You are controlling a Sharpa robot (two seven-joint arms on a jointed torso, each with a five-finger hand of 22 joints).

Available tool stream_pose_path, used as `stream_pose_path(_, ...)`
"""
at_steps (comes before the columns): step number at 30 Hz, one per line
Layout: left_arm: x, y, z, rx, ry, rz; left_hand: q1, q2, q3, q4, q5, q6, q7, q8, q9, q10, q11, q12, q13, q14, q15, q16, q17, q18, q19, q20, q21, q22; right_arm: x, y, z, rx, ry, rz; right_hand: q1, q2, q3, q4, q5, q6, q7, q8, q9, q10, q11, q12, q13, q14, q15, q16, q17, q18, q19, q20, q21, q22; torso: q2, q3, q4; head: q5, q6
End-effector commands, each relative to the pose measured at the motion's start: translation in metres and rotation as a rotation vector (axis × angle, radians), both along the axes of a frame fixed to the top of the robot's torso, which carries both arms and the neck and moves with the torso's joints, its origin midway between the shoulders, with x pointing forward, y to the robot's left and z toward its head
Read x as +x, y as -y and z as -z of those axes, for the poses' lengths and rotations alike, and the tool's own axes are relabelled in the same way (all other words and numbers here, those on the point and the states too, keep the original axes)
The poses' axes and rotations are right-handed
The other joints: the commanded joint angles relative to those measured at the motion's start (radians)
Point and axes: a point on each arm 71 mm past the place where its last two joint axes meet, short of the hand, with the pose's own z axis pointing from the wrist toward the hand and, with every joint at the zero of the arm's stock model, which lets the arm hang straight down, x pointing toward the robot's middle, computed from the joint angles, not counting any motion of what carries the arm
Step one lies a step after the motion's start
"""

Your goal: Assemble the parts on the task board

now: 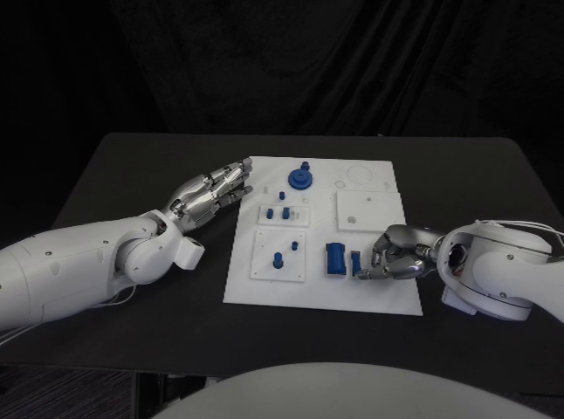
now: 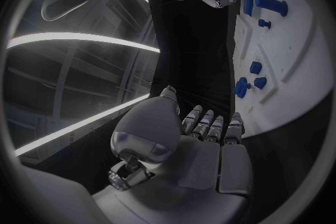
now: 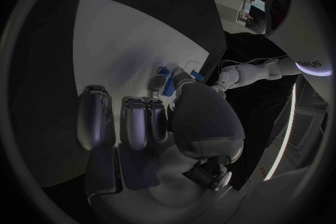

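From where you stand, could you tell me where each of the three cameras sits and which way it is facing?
Head view: on the robot's head, looking down at the black table and task board; both white arms show.
Left wrist view: behind the left hand, facing past its outstretched fingers toward the board's edge.
Right wrist view: behind the right hand, facing the board, fingers curled by a blue part.
Shared: head and left wrist views both show the right hand and blue parts.

Both arms are clad in smooth, glossy white shells that swell into rounded housings at the wrists. Each ends in a silver metallic hand, the left hand (image 1: 216,195) and the right hand (image 1: 399,253), with segmented fingers and dark seams. Thin white cables (image 1: 524,228) loop over the right wrist housing.
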Motion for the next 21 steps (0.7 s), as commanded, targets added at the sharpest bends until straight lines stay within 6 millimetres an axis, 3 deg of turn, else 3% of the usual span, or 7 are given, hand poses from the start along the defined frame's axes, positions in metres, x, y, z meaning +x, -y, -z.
stream_pose_path(1,-0.001,0.001,0.0,-0.014,0.004,0.012,0.012,-0.001,0.005,-0.003,0.004,0.001,0.006,0.003,0.001,0.001,0.005,0.005,0.001,0.0,0.01,-0.004,-0.002,0.006,0.0,0.007,0.004,0.001,0.0,0.002,0.002,-0.027,0.0,0.006,0.015,0.001,0.001,0.005,0.001,0.009,0.0,0.005,0.003,0.106,-0.006,-0.002,0.263,0.094,-0.007,0.003,0.209,0.014,0.009,-0.005,-0.005,0.192,-0.001,0.0008,-0.0001,0.002,0.0)
stream_pose_path(21,-0.002,0.001,-0.001,-0.018,0.005,0.013,0.013,-0.003,0.006,-0.005,0.005,0.0,0.007,0.003,0.001,0.001,0.006,0.005,0.001,0.0,0.01,-0.004,-0.002,0.006,0.0,0.008,0.004,0.001,0.011,0.002,0.006,-0.06,0.035,0.031,0.058,0.024,0.016,-0.014,0.0,0.019,-0.003,0.03,0.025,0.106,-0.009,-0.002,0.263,0.094,-0.01,0.004,0.212,0.013,0.012,-0.008,-0.001,0.194,0.0,0.001,-0.0005,0.006,0.0)
